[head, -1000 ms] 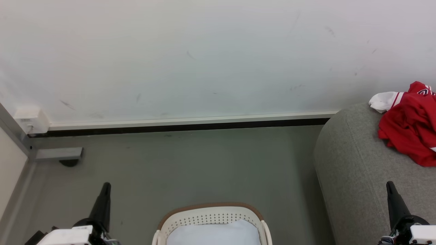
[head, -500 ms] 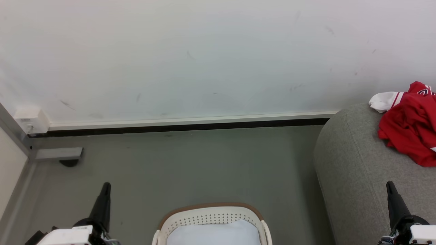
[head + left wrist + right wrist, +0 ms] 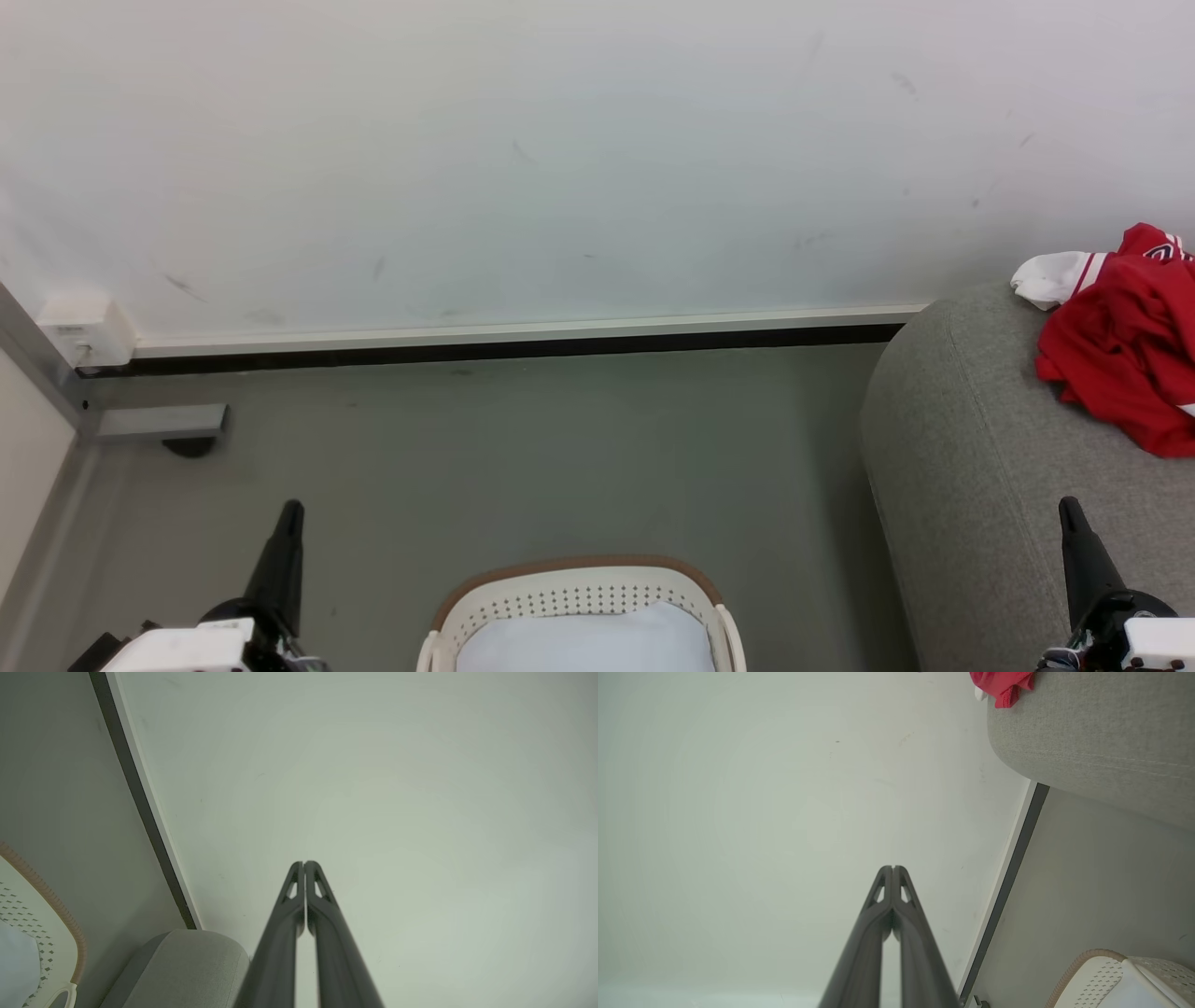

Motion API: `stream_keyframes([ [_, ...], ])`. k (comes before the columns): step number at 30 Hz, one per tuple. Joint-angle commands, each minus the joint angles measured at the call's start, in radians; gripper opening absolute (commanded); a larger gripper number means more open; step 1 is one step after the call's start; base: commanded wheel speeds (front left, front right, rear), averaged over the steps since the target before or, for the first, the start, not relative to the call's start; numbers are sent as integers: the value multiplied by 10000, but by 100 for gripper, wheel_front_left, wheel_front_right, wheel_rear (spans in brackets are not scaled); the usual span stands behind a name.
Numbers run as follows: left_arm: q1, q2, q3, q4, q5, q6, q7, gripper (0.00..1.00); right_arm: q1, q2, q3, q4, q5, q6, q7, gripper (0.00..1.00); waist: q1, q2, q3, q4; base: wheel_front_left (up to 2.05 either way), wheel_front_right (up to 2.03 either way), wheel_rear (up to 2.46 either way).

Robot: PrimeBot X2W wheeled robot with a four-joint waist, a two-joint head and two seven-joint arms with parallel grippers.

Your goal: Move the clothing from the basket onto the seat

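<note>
The bright red fabric garment with white striped cuffs is seen at the frame's right edge, on the large light grey upholstered seat. The left gripper and right gripper are pressed together, empty. Slippage is judged possible, as the garment lies near the seat's rounded edge.

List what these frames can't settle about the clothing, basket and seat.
Clothing: head view's right edge cuts it off; full extent unknown.
Its lettering: too small to read.
Basket: head view's bottom edge cuts off the near half; the pale item inside cannot be identified.
Seat: continues past right and bottom edges.
</note>
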Motion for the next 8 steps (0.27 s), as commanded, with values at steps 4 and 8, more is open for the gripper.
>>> stream_keyframes([
  [4,-94,23,24,-32,-140,-18,38,0,-127,-73,-37,-56,20,-21,37,0,0,0,0,0,0,0,0],
  [8,-94,23,24,-32,-140,-18,37,0,-127,-73,-37,-56,20,-21,38,0,0,0,0,0,0,0,0],
])
